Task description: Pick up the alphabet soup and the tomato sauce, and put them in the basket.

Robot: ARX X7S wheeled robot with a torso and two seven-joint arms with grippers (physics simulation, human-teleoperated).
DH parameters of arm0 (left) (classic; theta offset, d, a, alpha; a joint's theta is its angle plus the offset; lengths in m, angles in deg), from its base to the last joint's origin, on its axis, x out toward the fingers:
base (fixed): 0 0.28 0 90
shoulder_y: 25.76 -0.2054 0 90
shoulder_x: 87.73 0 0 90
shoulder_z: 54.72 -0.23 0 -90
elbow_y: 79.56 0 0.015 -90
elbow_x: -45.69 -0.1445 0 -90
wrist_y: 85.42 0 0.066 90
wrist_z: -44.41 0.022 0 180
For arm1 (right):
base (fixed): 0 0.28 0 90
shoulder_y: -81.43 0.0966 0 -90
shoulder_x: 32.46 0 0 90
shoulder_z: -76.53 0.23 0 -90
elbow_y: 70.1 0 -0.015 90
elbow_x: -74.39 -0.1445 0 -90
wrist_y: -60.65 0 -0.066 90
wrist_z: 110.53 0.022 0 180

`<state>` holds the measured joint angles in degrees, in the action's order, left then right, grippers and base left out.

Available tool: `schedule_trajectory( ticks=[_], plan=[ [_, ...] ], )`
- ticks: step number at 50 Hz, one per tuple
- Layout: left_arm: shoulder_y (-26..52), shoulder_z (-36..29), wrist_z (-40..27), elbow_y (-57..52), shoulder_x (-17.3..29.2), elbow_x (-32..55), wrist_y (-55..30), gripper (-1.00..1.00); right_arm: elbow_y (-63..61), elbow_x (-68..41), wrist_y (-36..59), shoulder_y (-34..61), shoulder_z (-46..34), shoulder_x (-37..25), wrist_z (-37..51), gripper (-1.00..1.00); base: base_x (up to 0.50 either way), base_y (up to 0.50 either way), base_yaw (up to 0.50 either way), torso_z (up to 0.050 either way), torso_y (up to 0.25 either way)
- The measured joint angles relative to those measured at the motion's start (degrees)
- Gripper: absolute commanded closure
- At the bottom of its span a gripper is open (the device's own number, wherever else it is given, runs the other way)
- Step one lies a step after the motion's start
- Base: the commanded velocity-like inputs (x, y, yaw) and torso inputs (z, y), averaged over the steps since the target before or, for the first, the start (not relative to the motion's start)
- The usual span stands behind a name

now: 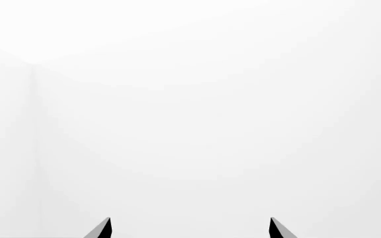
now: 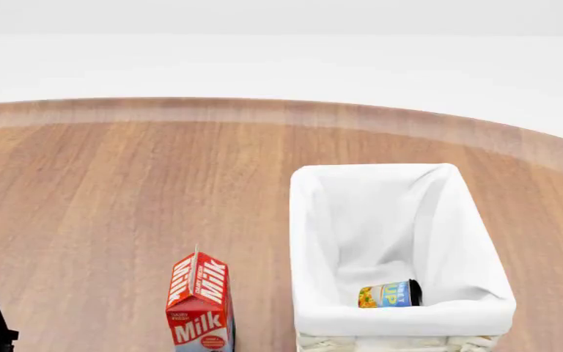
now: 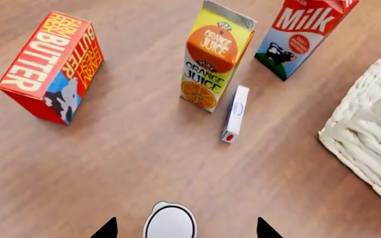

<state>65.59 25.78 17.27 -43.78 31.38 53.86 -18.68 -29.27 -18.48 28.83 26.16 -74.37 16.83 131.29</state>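
Observation:
The alphabet soup [image 2: 389, 294], a blue and yellow-orange can, lies on its side inside the basket [image 2: 306, 242], near its front wall. The basket's wicker corner also shows in the right wrist view [image 3: 369, 144]. My right gripper [image 3: 186, 229] is open, with its fingertips [image 3: 107, 229] apart on either side of a round silver can top [image 3: 170, 223]. That can's label is hidden, so I cannot tell whether it is the tomato sauce. My left gripper [image 1: 190, 229] is open and empty, facing only blank white. Part of a gripper, likely my left one, shows at the lower left edge of the head view.
A milk carton [image 2: 200, 301] stands left of the basket on the round wooden table [image 2: 115, 191]. The right wrist view shows a butter box [image 3: 51, 67], an orange juice carton [image 3: 214, 57], the milk carton [image 3: 303, 34] and a small white box [image 3: 235, 114] lying flat.

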Motion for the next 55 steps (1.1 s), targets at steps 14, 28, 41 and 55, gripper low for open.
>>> schedule_trajectory(
  ticks=[14, 28, 41, 55],
  plan=[
    [-0.4, 0.1, -0.2, 0.1, 0.2, 0.1, 0.6, -1.0, 2.5, 5.5, -1.2, -2.7, -1.0, 1.1, -3.5, -1.0, 0.0, 0.0, 0.0, 0.0, 0.0],
    [-0.5, 0.1, -0.4, 0.2, 0.4, 0.3, 0.7, -1.0, 5.5, 10.9, -3.0, -5.4, -2.0, 1.4, -7.7, -1.0, 0.0, 0.0, 0.0, 0.0, 0.0],
    [-0.6, 0.3, -0.6, 0.2, 0.5, 0.5, 1.0, -1.0, 7.6, 14.8, -4.2, -7.4, -3.3, 1.8, -10.5, -1.0, 0.0, 0.0, 0.0, 0.0, 0.0],
    [-0.8, 0.3, -0.7, 0.4, 0.7, 0.6, 1.3, -1.0, 10.3, 19.0, -6.3, -9.8, -4.7, 1.9, -13.9, -1.0, 0.0, 0.0, 0.0, 0.0, 0.0]
  ],
)
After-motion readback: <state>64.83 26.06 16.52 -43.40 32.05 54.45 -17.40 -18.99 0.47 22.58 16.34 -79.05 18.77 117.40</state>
